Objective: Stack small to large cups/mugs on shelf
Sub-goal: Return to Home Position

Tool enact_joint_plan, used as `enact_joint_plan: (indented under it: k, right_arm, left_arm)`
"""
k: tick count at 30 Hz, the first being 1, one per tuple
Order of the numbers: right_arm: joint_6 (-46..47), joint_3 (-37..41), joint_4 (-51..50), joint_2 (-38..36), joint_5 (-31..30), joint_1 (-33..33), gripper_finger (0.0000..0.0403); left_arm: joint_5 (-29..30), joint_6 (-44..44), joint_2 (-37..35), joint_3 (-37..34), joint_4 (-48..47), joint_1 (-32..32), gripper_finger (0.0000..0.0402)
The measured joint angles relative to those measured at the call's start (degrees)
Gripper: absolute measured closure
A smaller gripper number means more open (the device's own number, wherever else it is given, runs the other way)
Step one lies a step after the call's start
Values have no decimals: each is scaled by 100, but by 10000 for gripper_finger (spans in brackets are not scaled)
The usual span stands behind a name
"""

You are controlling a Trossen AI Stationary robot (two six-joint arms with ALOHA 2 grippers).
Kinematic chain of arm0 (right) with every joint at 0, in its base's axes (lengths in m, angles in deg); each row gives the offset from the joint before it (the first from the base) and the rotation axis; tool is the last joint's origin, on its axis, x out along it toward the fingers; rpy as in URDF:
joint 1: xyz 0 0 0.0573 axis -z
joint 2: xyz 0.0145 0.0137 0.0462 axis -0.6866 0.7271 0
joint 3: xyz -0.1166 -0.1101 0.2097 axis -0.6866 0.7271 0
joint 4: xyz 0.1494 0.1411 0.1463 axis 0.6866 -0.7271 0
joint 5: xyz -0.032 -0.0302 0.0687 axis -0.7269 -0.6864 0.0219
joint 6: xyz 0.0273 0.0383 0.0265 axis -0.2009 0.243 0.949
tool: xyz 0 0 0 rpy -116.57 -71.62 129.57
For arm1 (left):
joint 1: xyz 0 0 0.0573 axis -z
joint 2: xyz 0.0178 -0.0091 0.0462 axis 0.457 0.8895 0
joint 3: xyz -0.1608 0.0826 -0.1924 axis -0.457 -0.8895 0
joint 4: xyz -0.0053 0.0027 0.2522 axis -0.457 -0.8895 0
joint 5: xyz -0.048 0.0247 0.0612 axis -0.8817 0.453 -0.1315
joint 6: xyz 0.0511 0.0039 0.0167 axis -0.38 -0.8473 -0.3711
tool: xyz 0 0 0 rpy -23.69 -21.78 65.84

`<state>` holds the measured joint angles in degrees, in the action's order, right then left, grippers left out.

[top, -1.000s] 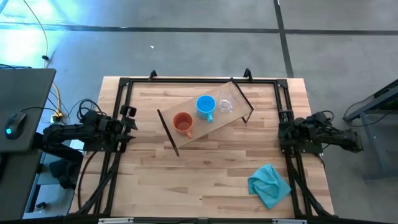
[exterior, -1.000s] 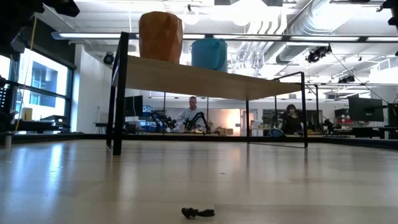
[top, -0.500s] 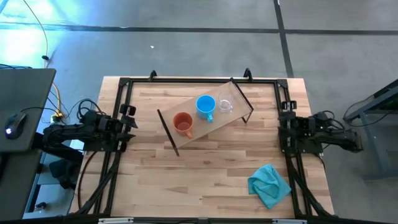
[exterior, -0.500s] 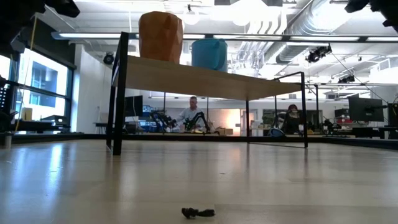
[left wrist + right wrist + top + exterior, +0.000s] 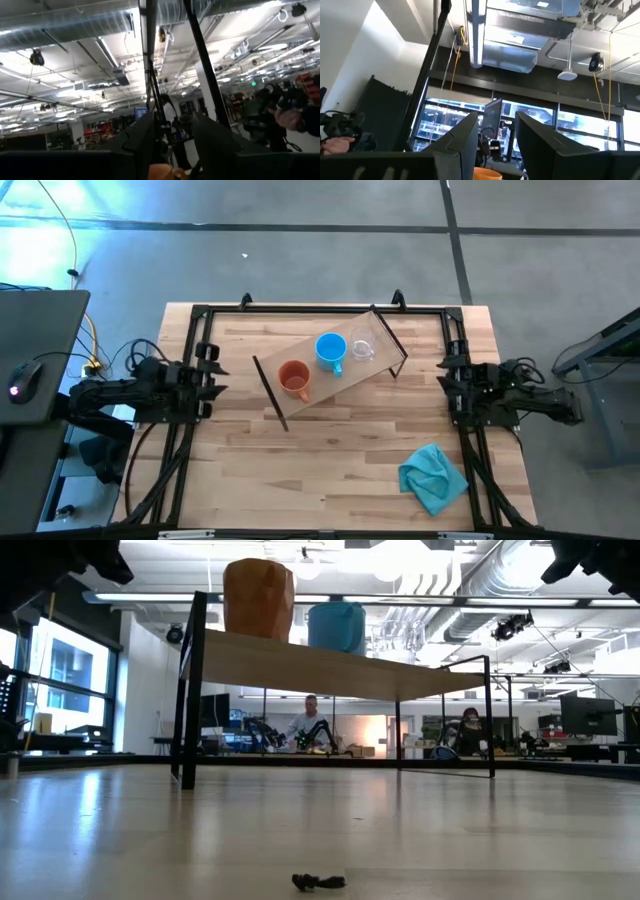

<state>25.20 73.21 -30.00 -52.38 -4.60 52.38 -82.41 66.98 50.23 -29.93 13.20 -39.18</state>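
Long light-wood shelf [image 5: 318, 392], black ends, slanting across the table [image 5: 330, 470]: orange mug [image 5: 293, 377], blue mug [image 5: 331, 349], clear cup [image 5: 361, 347] in a row. Left gripper [image 5: 207, 370], right gripper [image 5: 447, 375] at table sides, fingers apart, empty.

- I can read no words, brands or numbers in any of my views.
- The orange-brown mug [image 5: 293, 377], blue mug [image 5: 331, 349] and clear cup [image 5: 362, 347] show no lettering I can make out.
- The screens [image 5: 585, 715] beyond my worktop [image 5: 400, 830] are too far off to read.
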Motion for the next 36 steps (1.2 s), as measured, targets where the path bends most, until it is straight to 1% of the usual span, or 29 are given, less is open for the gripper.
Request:
enact_joint_plan:
  k: [3, 6, 10, 12, 18, 20, 22, 26, 31, 36]
  right_arm:
    - [-5, 0, 1, 0, 7, 0, 279]
    - [-62, 0, 1, 0, 12, 0, 279]
    - [-94, 0, 3, 0, 13, 0, 279]
    - [-94, 0, 3, 0, 13, 0, 279]
    - [-69, 0, 2, 0, 13, 0, 279]
    - [-68, 0, 3, 0, 13, 0, 279]
    - [-68, 0, 2, 0, 13, 0, 279]
    - [-67, 0, 3, 0, 13, 0, 279]
    - [-66, 0, 3, 0, 13, 0, 279]
    - [-66, 0, 3, 0, 13, 1, 279]
  left_arm:
    - [5, -99, 2, 0, -125, 0, 277]
    - [18, -238, 2, 0, 35, 0, 277]
    - [330, -278, 0, 0, 233, 0, 277]
    - [361, -309, 0, -17, 349, 0, 277]
    - [-140, -427, 2, -31, 613, 2, 277]
    - [-174, -409, 4, -32, 742, 5, 277]
    - [-84, -377, 13, -31, 901, 13, 277]
    - [330, -322, 17, -31, 1164, 15, 277]
    - [275, -234, 22, -31, 1187, 37, 277]
    - [252, -476, 328, -33, 1228, 401, 277]
